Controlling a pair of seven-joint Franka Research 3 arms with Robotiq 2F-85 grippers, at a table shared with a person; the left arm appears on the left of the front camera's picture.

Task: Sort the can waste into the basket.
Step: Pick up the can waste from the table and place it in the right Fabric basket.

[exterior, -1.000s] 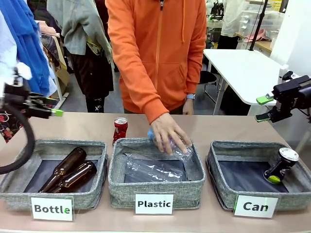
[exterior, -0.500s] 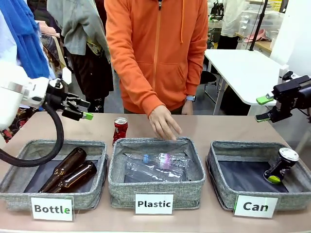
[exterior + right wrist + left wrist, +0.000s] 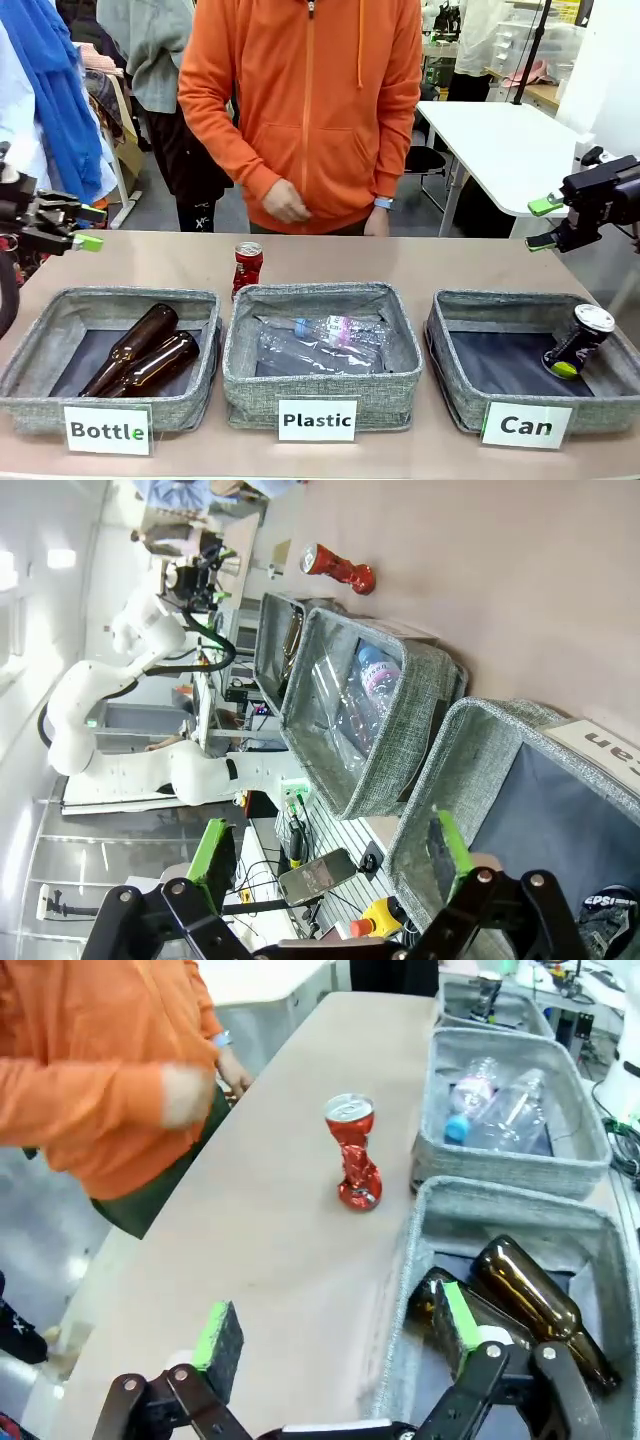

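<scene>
A dented red can stands on the table behind the gap between the Bottle and Plastic baskets, and it also appears in both wrist views. A black can leans in the right corner of the grey basket labelled "Can". My left gripper hovers open over the table's far left edge, well left of the red can, with nothing between its green pads. High at the right, above the Can basket, my right gripper is open and empty.
The Bottle basket holds two brown glass bottles. The Plastic basket holds clear plastic bottles. A person in an orange hoodie stands at the far side, one hand held near the waist.
The person dropped a plastic bottle into the Plastic basket and pulled the hand back to the body. My left gripper swung right toward the red can, then back left. The right arm has not moved.
</scene>
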